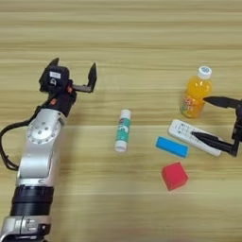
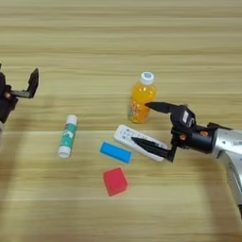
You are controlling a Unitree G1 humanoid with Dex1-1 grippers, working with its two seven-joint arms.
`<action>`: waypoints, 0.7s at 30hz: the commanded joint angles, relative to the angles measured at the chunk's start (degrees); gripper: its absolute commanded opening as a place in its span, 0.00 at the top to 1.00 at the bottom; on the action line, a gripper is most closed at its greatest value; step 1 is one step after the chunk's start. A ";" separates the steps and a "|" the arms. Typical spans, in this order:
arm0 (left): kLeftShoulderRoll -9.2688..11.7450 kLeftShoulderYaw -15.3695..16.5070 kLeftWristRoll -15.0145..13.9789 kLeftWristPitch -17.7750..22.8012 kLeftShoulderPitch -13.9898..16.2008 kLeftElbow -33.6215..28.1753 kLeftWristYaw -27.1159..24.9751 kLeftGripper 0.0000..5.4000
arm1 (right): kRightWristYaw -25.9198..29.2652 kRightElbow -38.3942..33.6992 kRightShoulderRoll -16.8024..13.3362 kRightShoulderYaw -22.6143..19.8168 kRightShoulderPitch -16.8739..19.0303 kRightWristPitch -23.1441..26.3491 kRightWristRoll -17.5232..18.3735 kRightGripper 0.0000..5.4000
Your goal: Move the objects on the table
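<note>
Wooden bench (image 1: 142, 38): right gripper (image 2: 150, 124) jaws spread over remote (image 2: 137, 141); lower squarely before pinching. Left gripper (image 1: 75, 71) spread, moving.

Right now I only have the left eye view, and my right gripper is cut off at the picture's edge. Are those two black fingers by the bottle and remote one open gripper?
Observer: Yes. The right gripper is open, and both fingers join one black body just right of the remote.
Operator: Good. The left gripper I can see myself, open. Where does the right arm come from?
Observer: Its silver forearm reaches in from the right edge, about level with the remote.
</note>
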 commanded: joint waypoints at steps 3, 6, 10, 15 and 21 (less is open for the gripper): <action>-2.07 0.49 4.38 -13.70 1.74 9.20 4.24 0.00 | -2.66 -5.56 0.79 -2.33 -0.34 2.68 3.17 0.01; -2.38 0.89 5.95 -20.05 1.67 13.35 6.17 0.00 | -5.37 -7.19 2.07 -3.60 -1.49 3.38 4.47 0.01; -2.62 0.69 6.58 -25.24 1.22 18.68 6.58 0.00 | -13.45 -7.43 5.92 -5.70 -5.04 2.63 3.79 0.01; -3.03 1.06 6.26 -28.62 0.34 21.24 7.12 0.00 | -25.00 -5.71 11.47 -6.66 -10.26 2.16 0.73 0.01; -3.77 0.72 6.60 -30.81 0.19 22.16 7.80 0.00 | -31.72 -1.47 14.05 -3.55 -12.88 3.73 -5.45 0.01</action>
